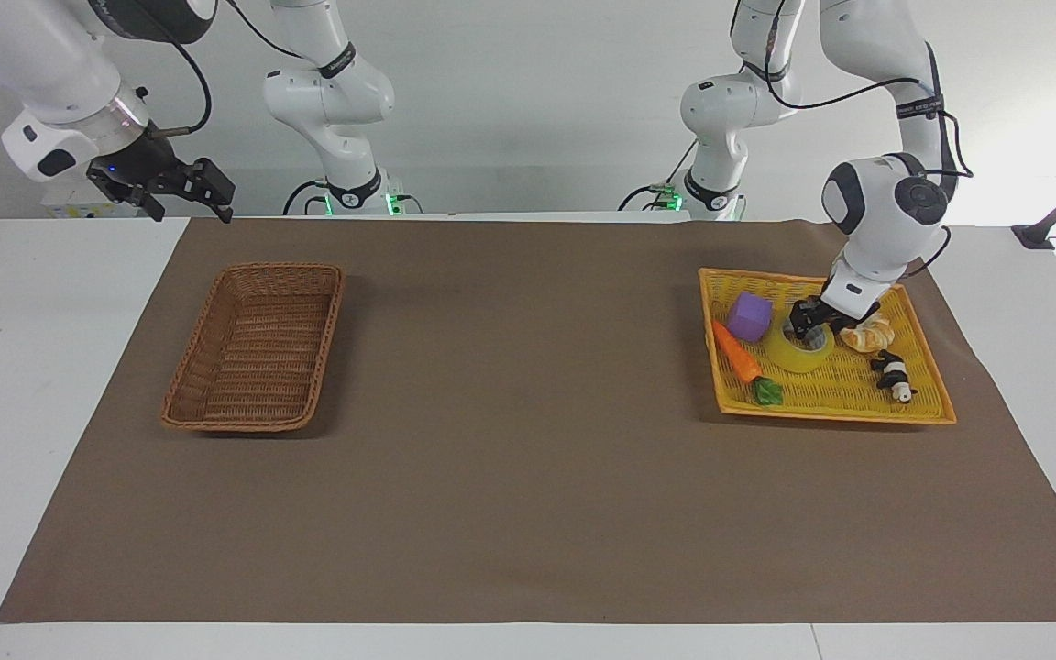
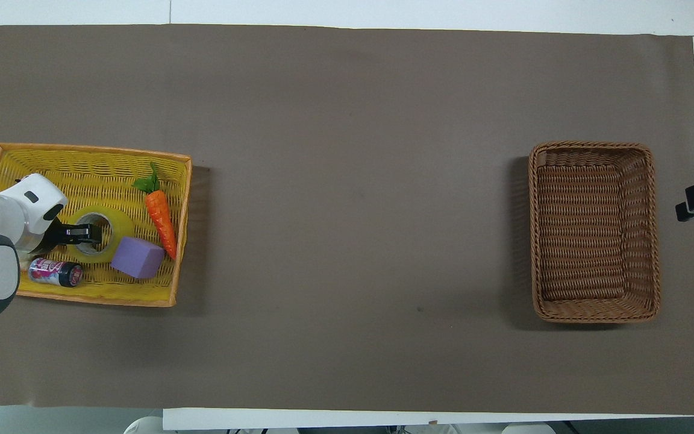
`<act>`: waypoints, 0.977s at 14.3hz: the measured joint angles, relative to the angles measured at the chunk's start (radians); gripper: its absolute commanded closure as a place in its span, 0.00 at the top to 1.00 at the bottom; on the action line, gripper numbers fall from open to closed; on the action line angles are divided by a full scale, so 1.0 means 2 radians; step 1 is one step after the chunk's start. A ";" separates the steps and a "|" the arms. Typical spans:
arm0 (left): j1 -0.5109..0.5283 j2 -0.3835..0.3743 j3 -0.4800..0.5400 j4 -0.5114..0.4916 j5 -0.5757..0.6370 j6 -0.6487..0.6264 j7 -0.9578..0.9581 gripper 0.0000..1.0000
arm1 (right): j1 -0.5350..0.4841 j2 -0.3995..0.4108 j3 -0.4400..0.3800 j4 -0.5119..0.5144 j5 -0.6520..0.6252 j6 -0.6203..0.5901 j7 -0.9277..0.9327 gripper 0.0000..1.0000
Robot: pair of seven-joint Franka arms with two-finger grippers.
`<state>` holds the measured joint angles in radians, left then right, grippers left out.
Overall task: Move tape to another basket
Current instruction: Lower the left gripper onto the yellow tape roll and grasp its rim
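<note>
The tape [image 1: 789,356], a yellow roll with a pale core, lies flat in the flat yellow tray [image 1: 835,403] at the left arm's end of the table. It also shows in the overhead view [image 2: 119,224]. My left gripper [image 1: 805,326] is down at the roll's top, over its core and the rim on the croissant's side; it shows in the overhead view too [image 2: 85,232]. The brown wicker basket [image 1: 253,269] stands empty at the right arm's end, also in the overhead view [image 2: 591,145]. My right gripper [image 1: 207,188] waits open in the air beside that basket.
In the yellow tray [image 2: 94,163] around the tape lie a purple cube [image 1: 750,316], a carrot [image 1: 735,352], a croissant [image 1: 867,337] and a small can [image 1: 892,376]. A brown mat [image 1: 528,458] covers the table between tray and basket.
</note>
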<state>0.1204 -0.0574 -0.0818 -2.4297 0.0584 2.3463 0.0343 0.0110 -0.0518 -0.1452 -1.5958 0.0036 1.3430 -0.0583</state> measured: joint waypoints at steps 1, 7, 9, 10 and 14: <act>0.000 0.003 0.000 -0.001 0.000 0.005 0.000 0.57 | 0.000 0.000 0.000 0.000 0.000 0.000 0.000 1.00; 0.000 0.028 0.000 -0.002 0.000 0.028 0.003 0.57 | 0.000 0.000 0.000 0.000 0.000 0.000 0.000 1.00; 0.000 0.028 0.000 -0.002 0.000 0.028 0.005 0.52 | 0.000 0.000 0.000 0.000 0.000 0.000 0.000 1.00; 0.000 0.028 0.000 -0.002 0.000 0.028 0.007 0.49 | 0.000 0.000 0.000 0.000 0.000 0.000 0.000 1.00; 0.000 0.028 0.000 -0.002 -0.001 0.028 0.011 0.00 | 0.000 0.000 0.000 0.000 0.000 0.000 0.000 1.00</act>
<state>0.1200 -0.0018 -0.0823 -2.4335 0.0566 2.4018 0.0554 0.0110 -0.0518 -0.1452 -1.5959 0.0036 1.3430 -0.0583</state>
